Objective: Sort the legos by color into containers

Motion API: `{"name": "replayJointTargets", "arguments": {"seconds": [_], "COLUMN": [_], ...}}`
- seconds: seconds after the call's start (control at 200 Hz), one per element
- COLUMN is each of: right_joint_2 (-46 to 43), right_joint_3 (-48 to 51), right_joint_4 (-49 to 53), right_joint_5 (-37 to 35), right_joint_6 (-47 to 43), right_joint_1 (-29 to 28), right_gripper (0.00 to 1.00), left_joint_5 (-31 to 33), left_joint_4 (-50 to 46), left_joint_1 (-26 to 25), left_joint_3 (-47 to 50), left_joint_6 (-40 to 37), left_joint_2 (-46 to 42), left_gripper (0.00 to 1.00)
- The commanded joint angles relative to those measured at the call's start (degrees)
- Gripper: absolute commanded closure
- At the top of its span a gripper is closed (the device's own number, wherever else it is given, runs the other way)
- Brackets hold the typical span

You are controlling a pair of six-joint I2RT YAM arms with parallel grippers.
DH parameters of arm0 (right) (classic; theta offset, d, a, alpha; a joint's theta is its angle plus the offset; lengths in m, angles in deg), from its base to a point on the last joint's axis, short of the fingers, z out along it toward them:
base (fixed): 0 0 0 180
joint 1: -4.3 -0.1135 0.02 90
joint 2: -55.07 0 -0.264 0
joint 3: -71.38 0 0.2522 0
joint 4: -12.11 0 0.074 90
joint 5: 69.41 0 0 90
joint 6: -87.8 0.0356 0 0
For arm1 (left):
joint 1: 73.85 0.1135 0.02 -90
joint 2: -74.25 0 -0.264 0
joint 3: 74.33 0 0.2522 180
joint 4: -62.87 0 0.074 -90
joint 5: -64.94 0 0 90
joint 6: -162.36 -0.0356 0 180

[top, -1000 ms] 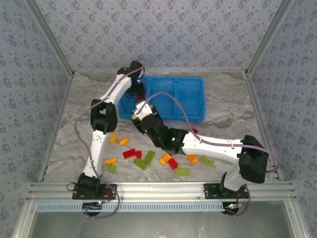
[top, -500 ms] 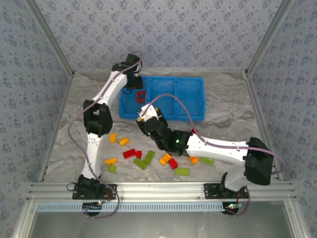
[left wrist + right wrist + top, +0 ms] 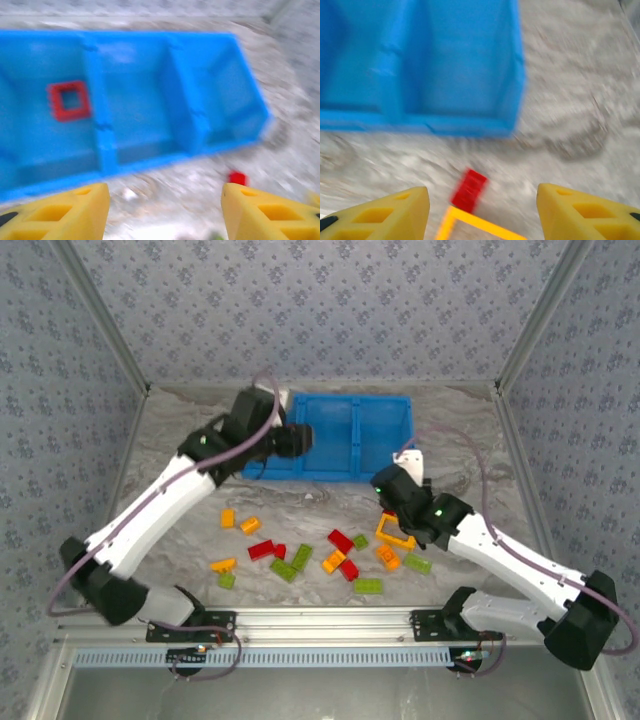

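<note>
Through the blur, a red square plastic frame [image 3: 69,100] lies in the bright blue plastic tray's [image 3: 106,150] left box, ahead of the left gripper's [image 3: 166,212] wide-apart, empty fingers.

The tray [image 3: 385,440] sits at the back of the table [image 3: 470,450], its three compartments side by side; one frame [image 3: 69,100] lies flat in the left compartment; the loose bricks [image 3: 283,568] lie scattered in front of the tray; a second frame [image 3: 395,533] lies at the right of this scatter; one brick [image 3: 469,189] lies just behind its corner, between it and the tray.
</note>
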Motion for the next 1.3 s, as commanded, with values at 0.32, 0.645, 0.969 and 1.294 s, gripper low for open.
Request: {"name": "replayJointTargets", "arguments": {"seconds": [0.32,0.645,0.969,1.294], "right_joint_2": [0.57,1.27,2.02,2.46], "right_joint_3": [13.18,18.93,22.15,23.41], "right_joint_4": [0.81,-6.97,-8.0,-12.0], "right_joint_5": [26.1,30.12,29.16,27.77], "right_joint_6": [6.71,10.75,15.73,18.34], "right_joint_1": [19.25,22.1,22.31,22.85], "right_gripper": [0.43,0.47,0.6,0.72], "left_joint_5": [11.66,12.87,11.52,7.27], "left_joint_4": [11.11,10.43,13.8,18.04], "left_joint_1": [-26.63,-29.13,-29.68,-30.78], "left_joint_3": [23.26,22.7,23.84,24.15], "left_joint_6": [16.74,17.29,15.72,12.96], "left_joint_2": [-7.5,-4.31,-5.33,-4.01], "left_gripper": [0.38,0.39,0.39,0.37]}}
